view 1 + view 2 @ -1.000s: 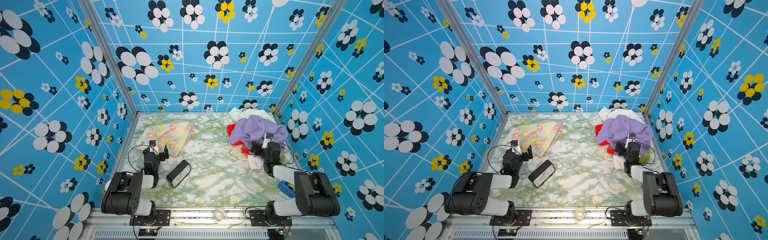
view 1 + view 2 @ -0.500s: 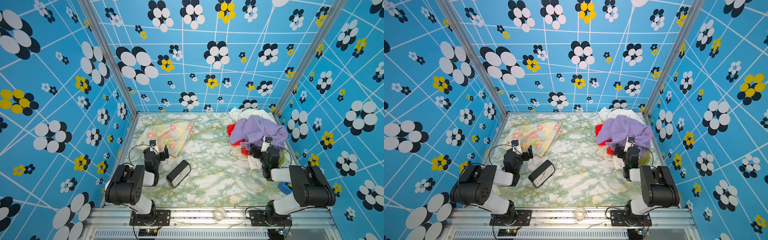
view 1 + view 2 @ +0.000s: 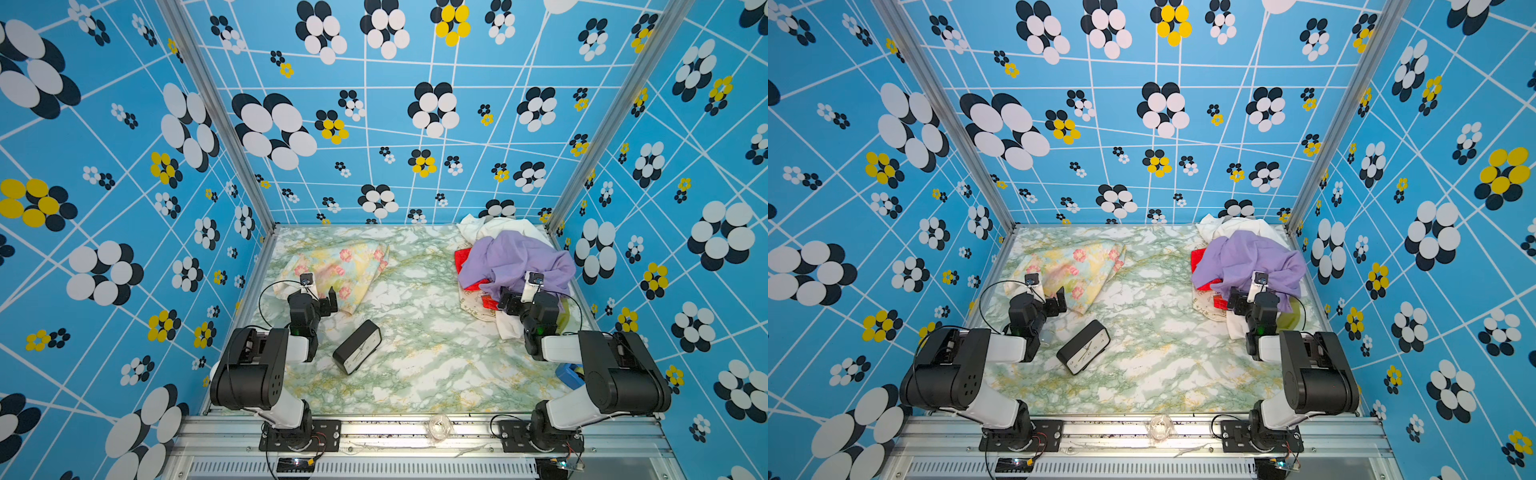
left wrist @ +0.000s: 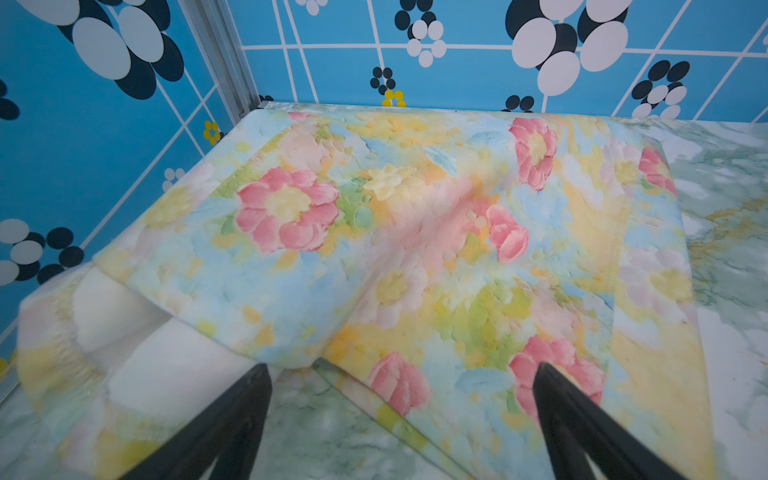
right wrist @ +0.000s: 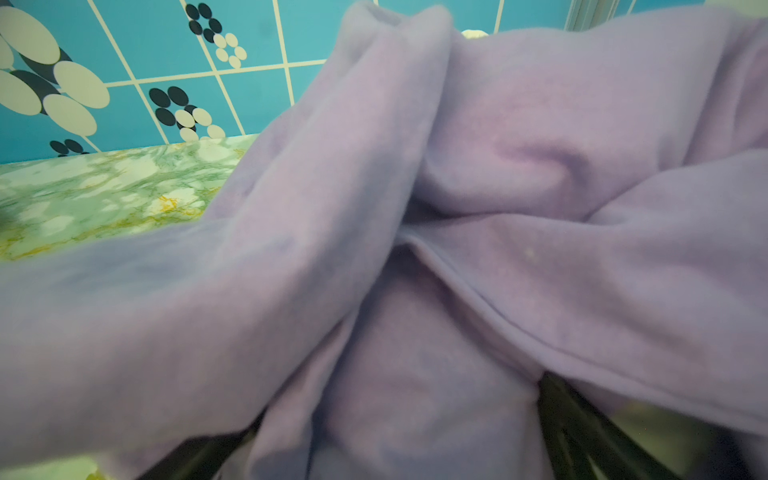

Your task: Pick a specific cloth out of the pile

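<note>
Our left gripper point(image 4: 401, 368) holds its jaws apart over the near edge of the cloth point(image 4: 374, 232), which lies spread far left on the table point(image 3: 415, 365). Our right gripper point(image 5: 401, 399) gapes too, nosed into the lavender cloth point(image 5: 540, 174) atop the pile point(image 3: 494, 226), far right. Near the left arm, the black box point(image 3: 1084, 347) shows a white face, perhaps a clock dial; we cannot read its markings.

Both top views overlook the table point(image 3: 415, 365) point(image 3: 1142, 374); wrist views sit close.

The middle of the desk point(image 3: 419, 370) is free for me, save the black clock point(image 3: 356, 346). The lavender cloth point(image 3: 515, 257) drapes across my right end effector point(image 3: 505, 296).
</note>
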`<state>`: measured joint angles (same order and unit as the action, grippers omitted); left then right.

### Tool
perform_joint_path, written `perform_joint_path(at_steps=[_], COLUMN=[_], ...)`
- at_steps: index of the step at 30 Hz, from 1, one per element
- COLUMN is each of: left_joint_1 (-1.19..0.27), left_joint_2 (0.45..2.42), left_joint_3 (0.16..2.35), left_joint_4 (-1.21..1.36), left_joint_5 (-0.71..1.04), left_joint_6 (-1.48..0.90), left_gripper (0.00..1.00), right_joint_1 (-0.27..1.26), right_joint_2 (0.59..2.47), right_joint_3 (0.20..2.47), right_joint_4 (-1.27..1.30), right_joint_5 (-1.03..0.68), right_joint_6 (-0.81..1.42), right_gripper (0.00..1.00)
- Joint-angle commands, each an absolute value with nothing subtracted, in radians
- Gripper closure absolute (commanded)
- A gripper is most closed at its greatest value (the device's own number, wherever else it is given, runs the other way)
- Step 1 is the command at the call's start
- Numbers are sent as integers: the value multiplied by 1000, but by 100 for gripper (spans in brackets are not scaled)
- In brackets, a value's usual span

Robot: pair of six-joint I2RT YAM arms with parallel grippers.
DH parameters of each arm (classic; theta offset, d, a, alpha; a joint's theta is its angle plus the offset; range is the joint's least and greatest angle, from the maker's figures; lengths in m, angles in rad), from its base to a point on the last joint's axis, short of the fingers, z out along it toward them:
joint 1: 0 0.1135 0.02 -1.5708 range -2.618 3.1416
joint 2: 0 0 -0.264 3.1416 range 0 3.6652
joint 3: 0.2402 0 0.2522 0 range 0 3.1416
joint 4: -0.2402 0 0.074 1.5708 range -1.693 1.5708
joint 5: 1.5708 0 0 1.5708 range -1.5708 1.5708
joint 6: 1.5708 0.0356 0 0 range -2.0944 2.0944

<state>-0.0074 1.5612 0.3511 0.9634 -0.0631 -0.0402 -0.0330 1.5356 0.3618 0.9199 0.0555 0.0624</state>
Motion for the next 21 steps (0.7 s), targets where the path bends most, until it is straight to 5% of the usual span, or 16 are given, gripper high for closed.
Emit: perform_joint_path(at_steps=[1,21], left_joint_1=[-3,-5], left_joint_2=[1545,1545], left_joint_3=[360,360], left_joint_4=[956,956], left_joint_5=[-55,-58], left_joint_6=[-42,-41], left_gripper=[1,1], right_joint_1=[-23,-22], right_joint_2=[1540,1542], right_joint_3=[387,391], right_joint_4=[892,882], right_joint_5=[56,56], right_joint_6=[48,46], right_gripper=[1,1])
